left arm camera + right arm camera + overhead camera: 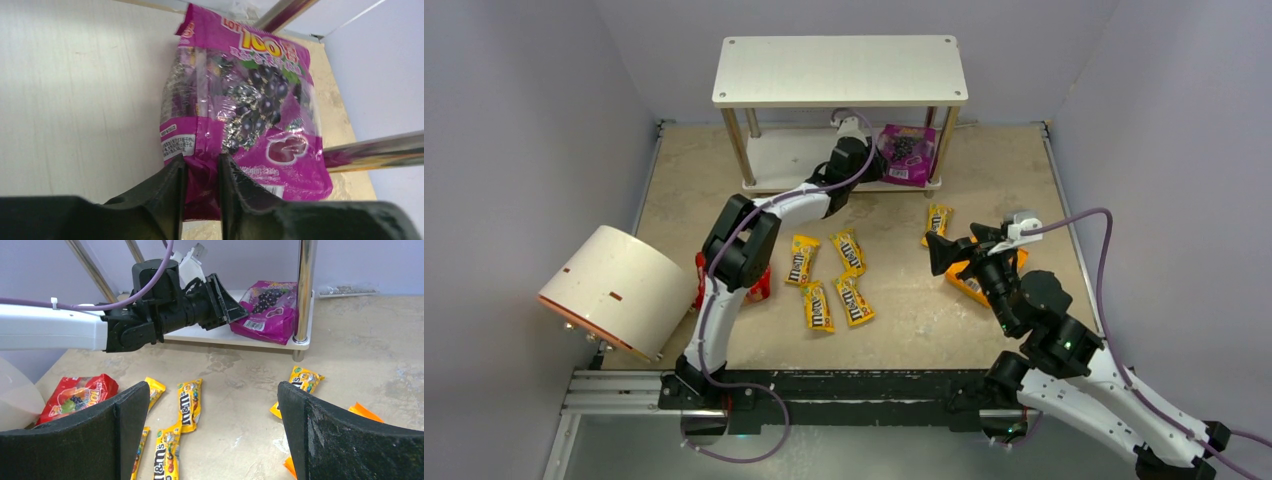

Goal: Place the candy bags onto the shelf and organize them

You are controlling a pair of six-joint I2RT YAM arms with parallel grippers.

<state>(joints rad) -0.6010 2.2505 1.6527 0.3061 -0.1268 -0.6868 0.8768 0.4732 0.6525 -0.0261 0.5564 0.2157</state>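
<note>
Candy bags update: the purple pouch (240,110) is lying flat on the lower board of the shelf (839,70), at that board's right end by the front right post. The shelf itself sits at the far edge of the counter (904,330). The left hand (201,170) is pinched tight on the pouch's left edge, so the bag stretches away from it toward the right end of the shelf. My guess is it's holding that edge so it can slide the bag in under the top board without bumping anything.

Meanwhile the right hand (212,405) is wide open with nothing in it, hovering over the orange pouch (969,283) near the right edge, probably the next pick. Four yellow packets (848,250) are bunched mid-counter, and a lone packet (937,224) lies nearer the shelf. The red pouch (75,397) is half hidden under the left arm, over toward the left edge by the white cylinder (609,290). So seven bags aren't shelved yet.
</note>
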